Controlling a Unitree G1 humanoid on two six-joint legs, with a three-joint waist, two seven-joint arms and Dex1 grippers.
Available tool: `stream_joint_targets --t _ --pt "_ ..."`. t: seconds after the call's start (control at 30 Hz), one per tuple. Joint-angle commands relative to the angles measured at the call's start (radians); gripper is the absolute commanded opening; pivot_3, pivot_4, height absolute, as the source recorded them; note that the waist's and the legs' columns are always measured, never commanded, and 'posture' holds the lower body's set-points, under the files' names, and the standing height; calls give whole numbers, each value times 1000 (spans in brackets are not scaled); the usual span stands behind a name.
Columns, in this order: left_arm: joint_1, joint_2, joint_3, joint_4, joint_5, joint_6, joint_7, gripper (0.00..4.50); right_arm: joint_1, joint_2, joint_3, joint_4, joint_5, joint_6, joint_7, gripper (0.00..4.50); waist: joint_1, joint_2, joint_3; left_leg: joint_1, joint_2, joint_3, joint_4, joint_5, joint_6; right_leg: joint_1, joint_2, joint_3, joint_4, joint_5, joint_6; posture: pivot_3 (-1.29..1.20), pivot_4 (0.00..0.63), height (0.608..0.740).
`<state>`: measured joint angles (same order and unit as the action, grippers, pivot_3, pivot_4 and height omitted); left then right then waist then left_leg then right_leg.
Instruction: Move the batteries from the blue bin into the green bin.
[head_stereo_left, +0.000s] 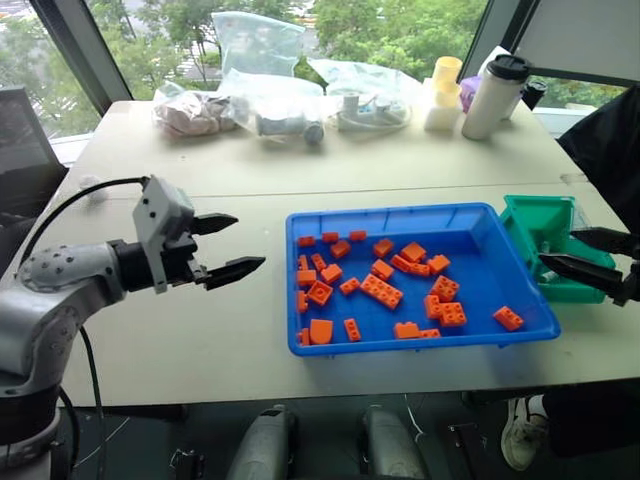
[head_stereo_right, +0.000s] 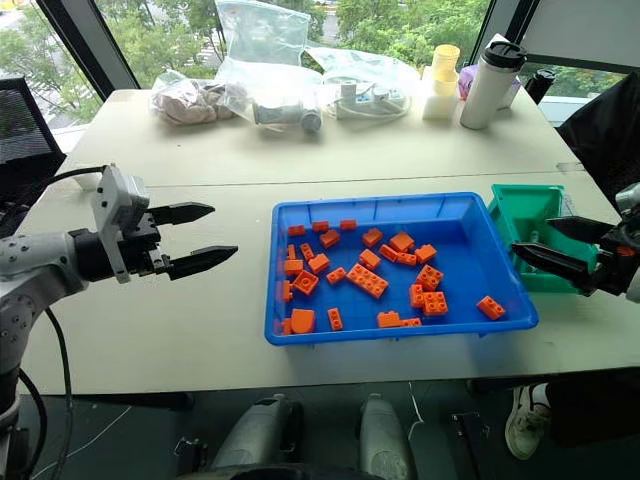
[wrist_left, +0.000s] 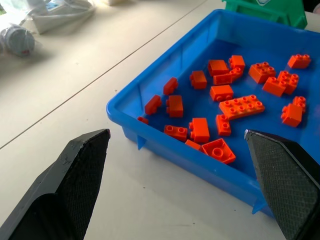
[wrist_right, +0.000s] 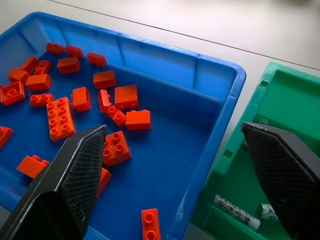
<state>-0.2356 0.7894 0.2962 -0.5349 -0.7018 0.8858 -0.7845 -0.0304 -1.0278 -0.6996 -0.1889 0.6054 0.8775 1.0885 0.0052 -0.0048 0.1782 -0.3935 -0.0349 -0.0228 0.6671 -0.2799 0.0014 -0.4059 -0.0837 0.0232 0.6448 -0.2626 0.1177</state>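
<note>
Looks basically done; batteries (wrist_right: 236, 212) lie in the green bin (head_stereo_left: 530, 215), and the blue bin (head_stereo_left: 400, 215) holds just orange bricks (head_stereo_left: 381, 290), as far as I can see; left gripper (head_stereo_left: 232, 246) and right gripper (head_stereo_left: 590, 255) both hover with jaws wide open, empty

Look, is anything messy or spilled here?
Nothing spilled. The orange bricks lie jumbled, but all inside the blue bin. The batteries lie in the green bin, beside it. Both bins sit flat on the table. Nothing looks broken or tipped.
</note>
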Motion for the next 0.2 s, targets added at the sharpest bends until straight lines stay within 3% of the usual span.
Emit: stream_joint_targets --t 0.03,0.2 --pt "42 13 43 -30 -2 -22 21 4500 -21 15 28 -33 25 -27 -24 4430 -1 0 0 0 0 0 0 0 0 0 0 0 0 0 0 0 150 740" --pt "75 22 51 -27 5 -52 33 4500 -50 19 81 -11 18 -72 -40 4430 1 0 0 0 0 0 0 0 0 0 -1 0 0 0 0 0 150 740"
